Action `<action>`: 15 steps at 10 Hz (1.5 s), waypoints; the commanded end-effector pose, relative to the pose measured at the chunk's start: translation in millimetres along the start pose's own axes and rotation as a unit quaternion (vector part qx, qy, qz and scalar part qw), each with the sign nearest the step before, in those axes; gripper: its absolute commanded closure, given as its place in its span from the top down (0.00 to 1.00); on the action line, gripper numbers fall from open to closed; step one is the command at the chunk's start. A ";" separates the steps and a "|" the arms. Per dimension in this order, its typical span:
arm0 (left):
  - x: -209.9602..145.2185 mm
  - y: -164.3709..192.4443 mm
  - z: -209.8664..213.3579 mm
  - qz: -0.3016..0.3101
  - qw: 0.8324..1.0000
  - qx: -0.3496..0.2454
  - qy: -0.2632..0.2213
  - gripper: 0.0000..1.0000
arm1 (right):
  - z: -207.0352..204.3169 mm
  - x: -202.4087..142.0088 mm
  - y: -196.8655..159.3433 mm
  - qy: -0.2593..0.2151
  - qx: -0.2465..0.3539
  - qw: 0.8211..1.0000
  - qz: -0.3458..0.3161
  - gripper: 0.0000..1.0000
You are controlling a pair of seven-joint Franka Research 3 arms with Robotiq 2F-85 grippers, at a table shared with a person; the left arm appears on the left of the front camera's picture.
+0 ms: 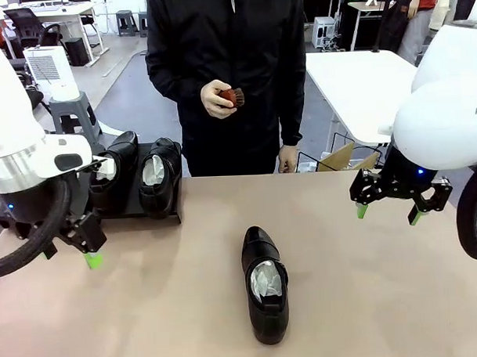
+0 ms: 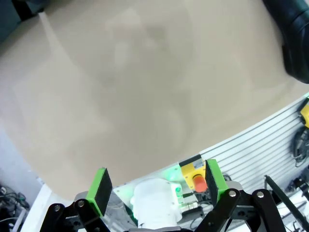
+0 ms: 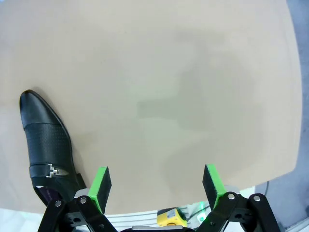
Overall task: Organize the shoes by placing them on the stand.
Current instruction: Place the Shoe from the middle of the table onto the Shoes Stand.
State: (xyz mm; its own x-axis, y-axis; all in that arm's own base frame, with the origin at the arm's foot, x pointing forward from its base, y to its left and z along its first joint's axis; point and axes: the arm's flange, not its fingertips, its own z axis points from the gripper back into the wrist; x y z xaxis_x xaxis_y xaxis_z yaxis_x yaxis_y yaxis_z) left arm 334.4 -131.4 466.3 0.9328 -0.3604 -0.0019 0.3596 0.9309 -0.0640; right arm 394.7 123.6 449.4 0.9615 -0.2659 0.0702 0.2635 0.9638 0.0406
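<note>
Both grippers, left (image 1: 69, 257) and right (image 1: 387, 214), hang wide open and empty over bare tabletop (image 1: 149, 307); one dress shoe (image 1: 265, 285) lies mid-table, well clear of the stand (image 1: 157, 213) at the far-left edge.

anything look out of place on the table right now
One black dress shoe lies alone mid-table, toe toward the person, while two others already sit on the black stand at the far left. It is upright, just not yet put away. Both grippers, left and right, hang open and empty.
</note>
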 end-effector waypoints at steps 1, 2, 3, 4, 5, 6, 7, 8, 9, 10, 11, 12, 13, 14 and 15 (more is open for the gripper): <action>-0.6 -76.2 -35.8 0.014 0.998 0.040 -0.047 1.00 | 2.7 0.0 -1.4 -0.004 -0.002 1.000 0.007 1.00; -3.0 -123.4 -50.7 0.045 0.996 0.007 -0.072 1.00 | 2.7 0.0 -1.4 -0.004 -0.002 1.000 0.007 1.00; -3.8 -152.5 -59.5 0.081 0.994 -0.007 -0.079 1.00 | 2.7 0.0 -1.4 -0.004 -0.002 1.000 0.007 1.00; -3.7 -173.4 -65.4 0.129 0.985 -0.014 -0.113 1.00 | 2.7 0.0 -1.4 -0.004 -0.002 1.000 0.007 1.00; -2.0 -184.3 -71.1 0.142 0.987 -0.034 -0.060 1.00 | 2.7 0.0 -1.4 -0.004 -0.002 1.000 0.007 1.00; -14.4 -167.7 -55.7 0.080 0.993 -0.011 -0.080 1.00 | 2.7 0.0 -1.4 -0.004 -0.002 1.000 0.007 1.00; -14.4 -167.7 -55.7 0.080 0.993 -0.011 -0.080 1.00 | 2.7 0.0 -1.4 -0.004 -0.002 1.000 0.007 1.00; -15.1 -194.0 -68.6 0.114 0.990 -0.021 -0.076 1.00 | 2.7 0.0 -1.4 -0.004 -0.002 1.000 0.007 1.00; -10.9 -202.3 -65.0 0.139 0.985 -0.017 -0.098 1.00 | 2.7 0.0 -1.4 -0.004 -0.002 1.000 0.007 1.00; -2.1 -220.9 -67.1 0.136 0.984 -0.029 -0.114 1.00 | 2.7 0.0 -1.4 -0.004 -0.002 1.000 0.007 1.00; 8.4 -234.5 -72.6 0.144 0.983 -0.027 -0.109 1.00 | 2.7 0.0 -1.4 -0.004 -0.002 1.000 0.007 1.00; 20.1 -245.6 -79.6 0.139 0.983 -0.018 -0.117 1.00 | 2.7 0.0 -1.4 -0.004 -0.002 1.000 0.007 1.00; 26.3 -252.2 -83.7 0.130 0.983 -0.015 -0.128 1.00 | 2.7 0.0 -1.4 -0.004 -0.002 1.000 0.007 1.00; 32.3 -257.3 -90.2 0.125 0.983 -0.005 -0.137 1.00 | 2.7 0.0 -1.4 -0.004 -0.002 1.000 0.007 1.00; 38.6 -260.7 -95.7 0.124 0.981 -0.002 -0.146 1.00 | 2.7 0.0 -1.4 -0.004 -0.002 1.000 0.007 1.00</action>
State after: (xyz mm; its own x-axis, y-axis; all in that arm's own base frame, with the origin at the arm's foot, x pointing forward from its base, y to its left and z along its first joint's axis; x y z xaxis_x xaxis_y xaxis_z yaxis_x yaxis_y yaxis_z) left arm 264.2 -380.6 394.6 0.9665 -0.1097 0.2321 0.1424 0.9814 -0.1291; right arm 394.2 124.1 450.6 0.9615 -0.2648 0.0735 0.2624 0.9641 0.0404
